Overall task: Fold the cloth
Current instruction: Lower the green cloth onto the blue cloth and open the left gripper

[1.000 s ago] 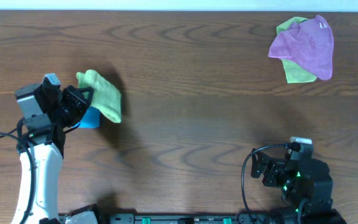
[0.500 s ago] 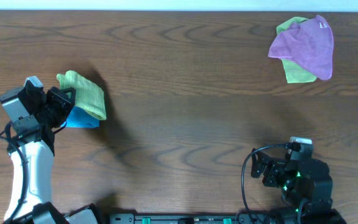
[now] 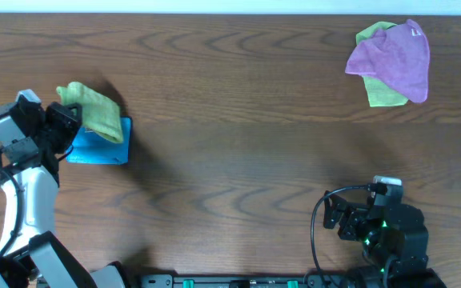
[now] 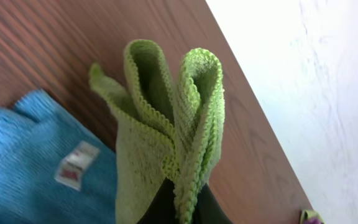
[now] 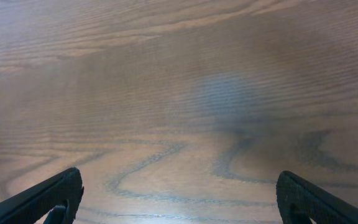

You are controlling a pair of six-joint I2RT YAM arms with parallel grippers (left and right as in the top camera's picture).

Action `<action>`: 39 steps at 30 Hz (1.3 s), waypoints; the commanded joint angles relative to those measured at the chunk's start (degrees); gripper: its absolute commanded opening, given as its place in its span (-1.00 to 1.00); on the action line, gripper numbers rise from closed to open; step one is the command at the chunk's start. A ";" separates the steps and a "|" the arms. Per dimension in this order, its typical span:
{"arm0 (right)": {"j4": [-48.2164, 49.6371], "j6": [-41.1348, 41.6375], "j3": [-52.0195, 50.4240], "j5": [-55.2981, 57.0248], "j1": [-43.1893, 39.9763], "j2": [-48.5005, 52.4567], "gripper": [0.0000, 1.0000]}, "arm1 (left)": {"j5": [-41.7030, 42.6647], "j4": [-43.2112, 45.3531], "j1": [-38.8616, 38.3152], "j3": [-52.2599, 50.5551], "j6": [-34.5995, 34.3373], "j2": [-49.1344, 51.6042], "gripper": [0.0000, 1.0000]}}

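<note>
I hold the green cloth (image 3: 94,112) up in a bunch near the table's left edge, partly over the blue cloth (image 3: 98,148) that lies flat there. My left gripper (image 3: 67,118) pinches tight on the green cloth. I think no neat fold is made yet: the cloth needs laying flat and folding over. My right gripper (image 3: 336,216) sits wide apart and empty near the front right corner. A purple cloth (image 3: 397,58) lies by the far right corner.
</note>
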 commanded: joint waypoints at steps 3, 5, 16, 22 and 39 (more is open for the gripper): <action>-0.04 0.59 -0.13 0.35 -0.37 -0.39 0.99 | -0.83 -1.03 1.97 1.36 1.97 2.38 -0.89; -0.02 0.59 -0.11 0.35 -0.37 -0.39 0.99 | -0.81 -1.55 1.97 1.36 2.38 3.23 -0.88; -0.04 0.59 -0.13 0.35 -0.37 -0.39 0.98 | -2.54 -3.54 3.45 1.36 3.43 3.48 -0.78; -0.04 0.59 -0.13 0.33 -0.37 -0.39 0.98 | -2.82 -6.34 6.27 1.36 5.40 3.48 -0.15; -0.02 0.59 -0.13 0.33 -0.37 -0.39 0.98 | 0.15 -7.54 7.43 1.38 6.84 3.26 0.48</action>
